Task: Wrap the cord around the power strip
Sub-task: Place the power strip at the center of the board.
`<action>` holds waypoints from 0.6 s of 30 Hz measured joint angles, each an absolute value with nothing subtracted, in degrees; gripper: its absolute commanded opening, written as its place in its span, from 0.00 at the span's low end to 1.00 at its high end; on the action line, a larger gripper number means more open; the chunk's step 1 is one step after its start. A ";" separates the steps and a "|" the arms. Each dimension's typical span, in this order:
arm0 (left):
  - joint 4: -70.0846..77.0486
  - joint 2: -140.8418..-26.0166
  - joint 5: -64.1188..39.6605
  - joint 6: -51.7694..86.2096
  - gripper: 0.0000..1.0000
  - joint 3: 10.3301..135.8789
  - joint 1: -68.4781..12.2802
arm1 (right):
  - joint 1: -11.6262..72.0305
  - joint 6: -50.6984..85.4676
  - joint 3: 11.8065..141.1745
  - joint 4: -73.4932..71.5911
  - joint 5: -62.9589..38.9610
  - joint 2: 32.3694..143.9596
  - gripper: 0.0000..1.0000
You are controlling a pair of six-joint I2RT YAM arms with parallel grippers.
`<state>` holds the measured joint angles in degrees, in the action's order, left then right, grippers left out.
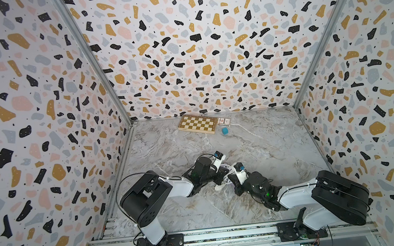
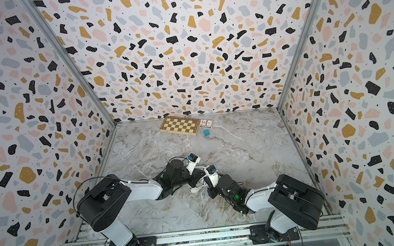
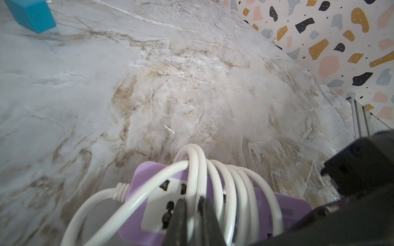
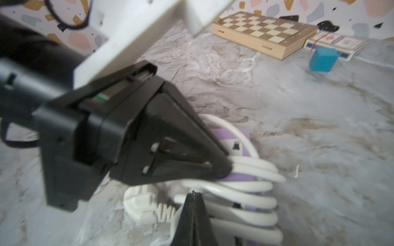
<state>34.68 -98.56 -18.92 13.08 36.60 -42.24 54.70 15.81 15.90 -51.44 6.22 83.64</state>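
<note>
The lilac power strip (image 3: 136,181) lies on the marble table, with the white cord (image 3: 230,187) wound round it in several loops. My left gripper (image 3: 191,204) is shut on one strand of the cord over the white socket face. In the right wrist view my right gripper (image 4: 193,194) is shut, its fingers pressed together with nothing between them, and its tip rests at a cord loop beside the white plug (image 4: 138,202). The left gripper (image 4: 227,170) reaches in over the strip at a slant from the left. In both top views the two arms hide most of the strip, and the plug (image 1: 218,187) (image 2: 194,190) shows.
A folded chessboard (image 1: 198,124), a card box (image 1: 223,121) and a teal cube (image 1: 225,131) sit near the back wall. Patterned walls enclose the table on three sides. Both arm bases stand on the rail at the front edge.
</note>
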 measured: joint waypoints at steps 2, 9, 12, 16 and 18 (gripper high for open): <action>34.85 -98.54 -19.00 13.08 0.00 36.38 -42.33 | 56.07 17.02 14.79 -51.37 6.28 83.64 0.00; 32.53 -96.57 -17.82 12.67 0.18 36.69 -42.89 | 56.95 16.93 15.73 -46.17 6.11 82.78 0.01; 28.29 -94.91 -17.26 12.03 0.22 37.19 -42.94 | 56.51 14.96 17.30 -41.45 6.11 81.41 0.09; 21.21 -92.05 -16.14 10.11 0.29 37.58 -42.94 | 55.61 11.73 18.87 -35.05 6.98 77.21 0.23; 17.43 -91.11 -15.86 9.06 0.32 38.15 -42.94 | 54.78 10.13 19.25 -32.82 7.22 74.26 0.28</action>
